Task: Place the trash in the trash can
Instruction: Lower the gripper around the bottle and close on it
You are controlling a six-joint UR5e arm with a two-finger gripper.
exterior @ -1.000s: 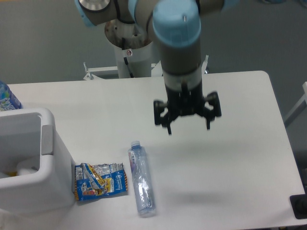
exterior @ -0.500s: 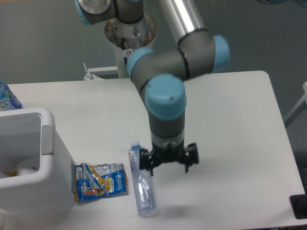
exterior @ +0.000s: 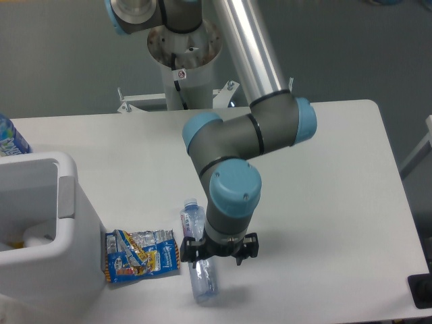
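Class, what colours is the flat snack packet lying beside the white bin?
The snack packet is shiny blue and yellow with silvery patches, seen in the fixed camera view.

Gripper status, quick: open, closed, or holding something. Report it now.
Gripper: open, fingers spread over the middle of the water bottle lying on the table; not clamped on it yet.

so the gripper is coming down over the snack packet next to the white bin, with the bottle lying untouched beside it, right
Not quite. In the camera view the gripper is down over the water bottle, not the snack packet. The blue-and-yellow packet lies untouched beside the white trash can, with the bottle lying to its right under the arm.
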